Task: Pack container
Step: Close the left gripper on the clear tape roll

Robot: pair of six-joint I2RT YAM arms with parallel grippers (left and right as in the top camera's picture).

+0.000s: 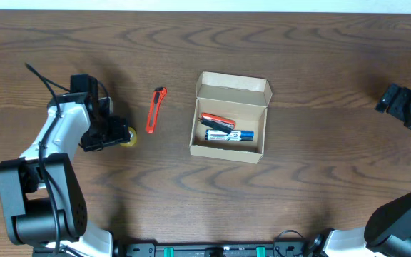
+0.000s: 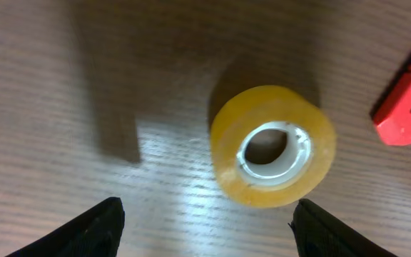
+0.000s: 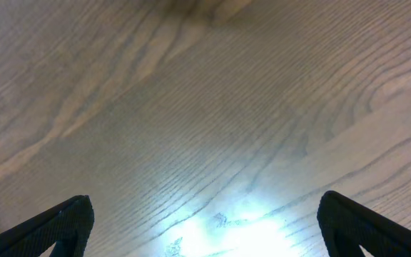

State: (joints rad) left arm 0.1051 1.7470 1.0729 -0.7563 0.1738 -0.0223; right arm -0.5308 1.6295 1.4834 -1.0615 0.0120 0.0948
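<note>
Packing work centres on a small rectangular tan cardboard box (image 1: 232, 91), set near the middle of a dark wooden table (image 1: 320, 50) with its hinged flap folded back, leaving the inside open for loading from above. A blue marker (image 1: 228, 135) and a red-and-black pen-like item (image 1: 216, 121) already lie side by side on its floor. Left of the box an orange-red plastic utility knife (image 1: 155, 109) waits on the wood, and further left a roll of yellow transparent tape (image 2: 273, 146) lies flat, white core upward. The left gripper (image 2: 205, 227) hovers just beside that roll with jaws partly open and nothing between them, apparently lining up the next pick. The right gripper (image 3: 205, 223), fully open and empty, hangs over bare wood at the table's far right, well apart from the box, seemingly parked to give the left arm room.
</note>
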